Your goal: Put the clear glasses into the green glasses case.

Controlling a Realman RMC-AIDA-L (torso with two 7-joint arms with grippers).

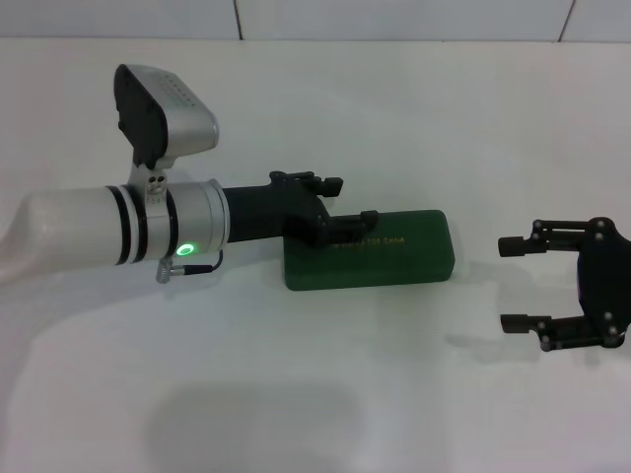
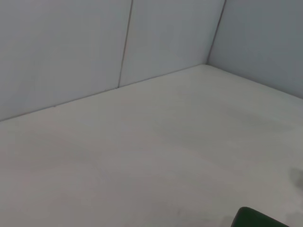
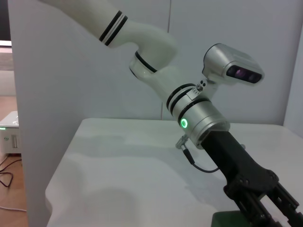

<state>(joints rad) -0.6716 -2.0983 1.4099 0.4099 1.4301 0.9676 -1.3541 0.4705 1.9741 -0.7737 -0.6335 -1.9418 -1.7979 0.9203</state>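
The green glasses case (image 1: pixel 370 250) lies flat on the white table (image 1: pixel 414 118), roughly in the middle of the scene, its lid shut and the gold lettering on top. The clear glasses cannot be seen in any view; whether they are already inside the shut case cannot be told.

The left gripper (image 1: pixel 347 225) is placed over the left, far part of the lid, and appears to be touching or just above it. Its fingers are apart. The left arm is stretched in from the left, nearly level over the table, with a green light lit on its wrist ring. In the right wrist view the same arm is seen sloping down onto the case (image 3: pixel 232 220).

The step in hand is judged to be work on the lid, either pressing it closed or beginning to lift it. It would be done well if the pressure were kept straight down and gentle, so that the case is not pushed sideways.

The right gripper (image 1: pixel 521 284) is parked to the right, well apart from the case, its fingers spread wide and holding nothing.
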